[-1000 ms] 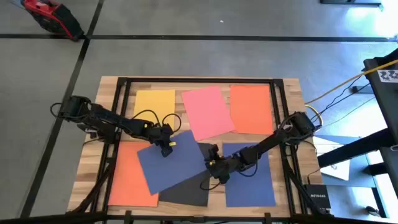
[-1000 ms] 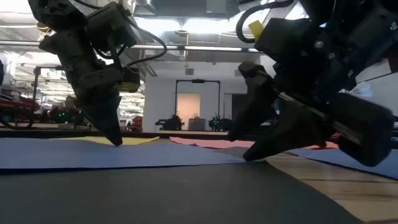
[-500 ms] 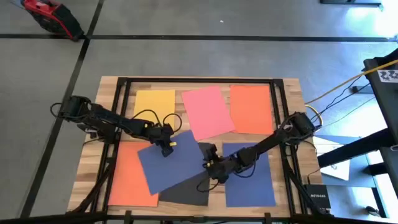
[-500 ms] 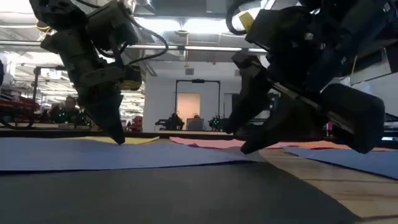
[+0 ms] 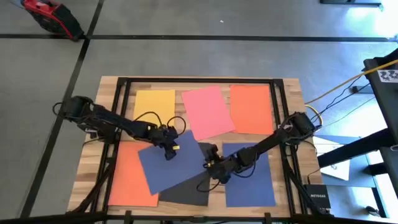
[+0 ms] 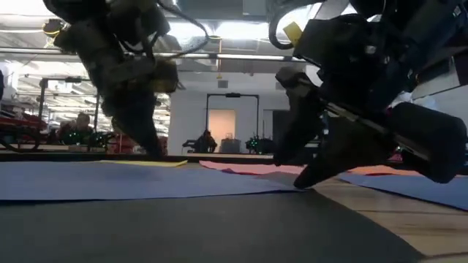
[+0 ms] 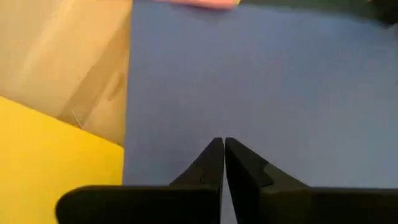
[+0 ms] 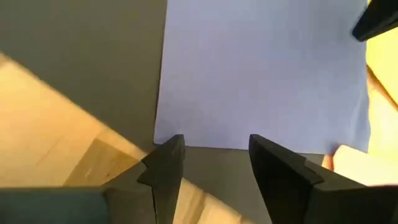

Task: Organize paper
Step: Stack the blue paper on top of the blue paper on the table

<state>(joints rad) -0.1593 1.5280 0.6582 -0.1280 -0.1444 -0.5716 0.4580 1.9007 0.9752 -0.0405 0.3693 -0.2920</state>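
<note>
Left gripper shifted slightly rightward on blue sheet, jaws closed

Sheet colours on pale wood tabletop: yellow sheet, pink sheet, orange sheet along far side. Second orange sheet at near left. Tilted dark blue sheet in the middle, over a black sheet. Another dark blue sheet at near right. All plain, no pattern. Both arms dark; grey floor crossed by black lines.
</note>
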